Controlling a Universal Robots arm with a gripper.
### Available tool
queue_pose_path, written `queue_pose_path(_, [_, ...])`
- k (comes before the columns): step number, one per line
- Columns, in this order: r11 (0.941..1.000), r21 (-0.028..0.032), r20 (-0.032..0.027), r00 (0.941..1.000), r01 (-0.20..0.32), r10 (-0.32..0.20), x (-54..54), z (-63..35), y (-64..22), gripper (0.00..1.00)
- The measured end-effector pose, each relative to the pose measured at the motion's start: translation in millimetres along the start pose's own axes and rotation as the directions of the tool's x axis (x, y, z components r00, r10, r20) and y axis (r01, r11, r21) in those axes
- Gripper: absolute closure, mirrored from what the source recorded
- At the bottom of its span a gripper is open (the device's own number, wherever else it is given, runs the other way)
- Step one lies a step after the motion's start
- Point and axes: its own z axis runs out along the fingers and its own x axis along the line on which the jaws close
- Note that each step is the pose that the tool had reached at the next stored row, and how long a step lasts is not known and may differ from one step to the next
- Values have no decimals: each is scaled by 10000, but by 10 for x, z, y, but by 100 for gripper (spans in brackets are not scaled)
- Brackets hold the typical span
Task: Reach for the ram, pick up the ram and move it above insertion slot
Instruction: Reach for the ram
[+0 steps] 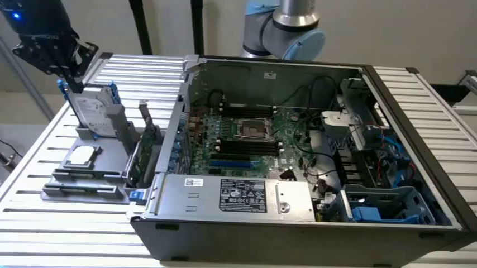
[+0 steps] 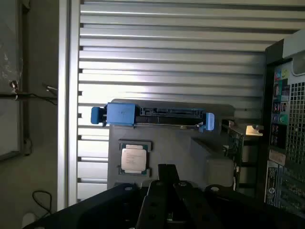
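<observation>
1. The black robot gripper has its fingers clenched on nothing, just above a silver hard drive in a blue caddy.
2. The drive stands upright at the far end of a grey plastic fixture tray. A square silver processor chip lies flat mid-tray.
3. Green circuit boards stand on edge along the tray's edge beside the case, apart from the fingers. I cannot tell the ram from the wider card.
4. The open black computer case holds a green motherboard and a silver power supply box.
5. The slatted aluminium table lies bare along its near edge.
</observation>
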Motion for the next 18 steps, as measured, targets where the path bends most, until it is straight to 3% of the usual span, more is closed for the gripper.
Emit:
queue_pose_path(15, [10000,0,0,10000,0,0,0,0,0,89])
queue_pose_path(18, [10000,1,-1,10000,0,0,1,-3,-72,89])
